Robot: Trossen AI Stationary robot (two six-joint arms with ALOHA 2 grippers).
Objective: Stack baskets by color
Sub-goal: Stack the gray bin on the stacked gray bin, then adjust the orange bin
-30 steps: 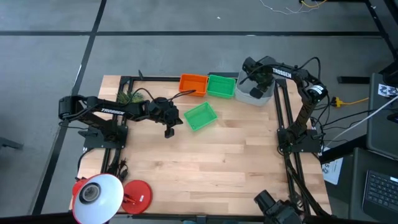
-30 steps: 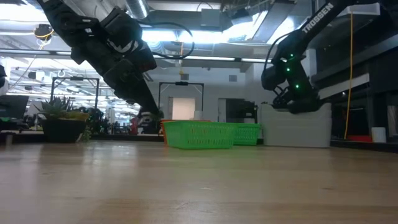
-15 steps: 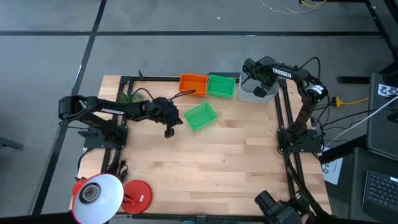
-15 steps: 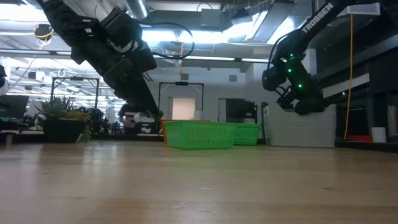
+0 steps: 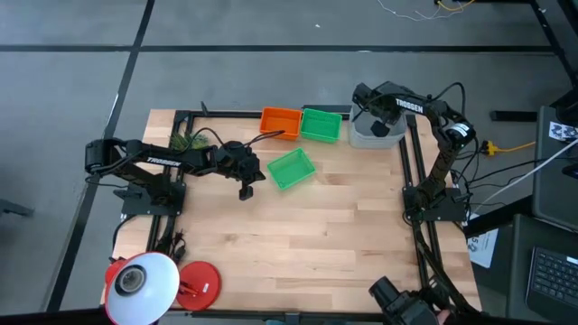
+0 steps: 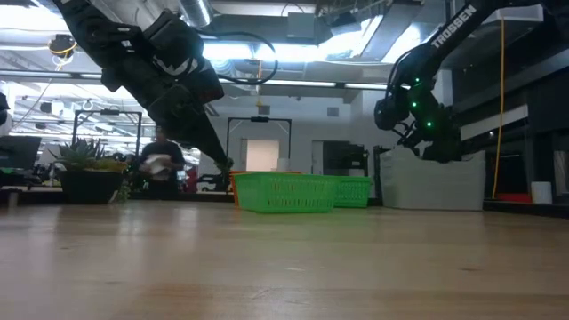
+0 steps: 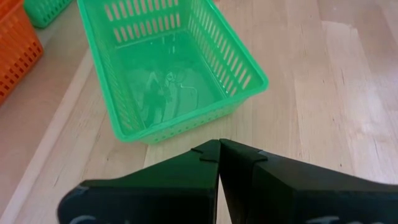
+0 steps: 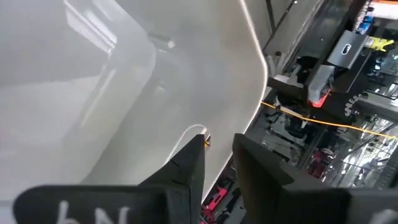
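The right gripper (image 8: pixel 217 155), jaws astride the translucent grey-white plastic basket's (image 5: pixel 361 137) rim; left gripper (image 7: pixel 219 148) shut beside the loose green slatted basket (image 7: pixel 168 68).

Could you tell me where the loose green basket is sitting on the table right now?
In the high view the loose green basket lies tilted near the table's middle, just in front of the orange basket and the other green basket, beside the shut left end effector.
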